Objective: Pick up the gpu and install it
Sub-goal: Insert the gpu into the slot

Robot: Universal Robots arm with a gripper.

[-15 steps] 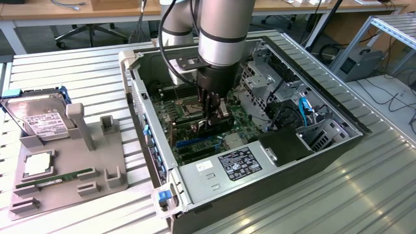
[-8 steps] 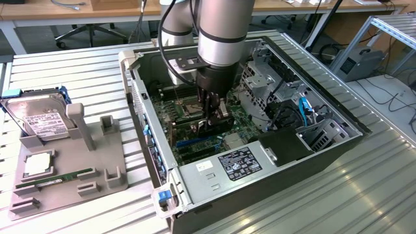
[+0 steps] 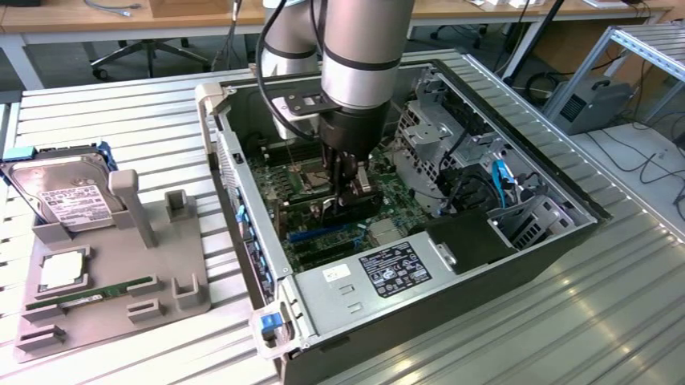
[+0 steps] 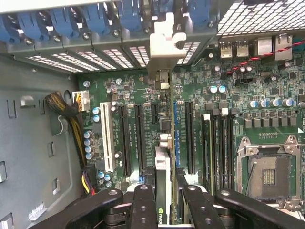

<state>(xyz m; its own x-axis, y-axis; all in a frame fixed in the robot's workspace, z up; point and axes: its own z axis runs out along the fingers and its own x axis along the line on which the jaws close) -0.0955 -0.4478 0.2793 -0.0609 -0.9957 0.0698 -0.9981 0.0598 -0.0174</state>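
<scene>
gpu [image 4: 163,191] is held edge-on in gripper [image 4: 164,202] jaws | lowered inside case [image 3: 557,200] over motherboard [image 4: 143,95] slots | seating not yet shown

Gpu [image 4: 163,191], thin green card seen edge-on, upright over the motherboard slots, silver bracket toward the case's rear wall
</scene>
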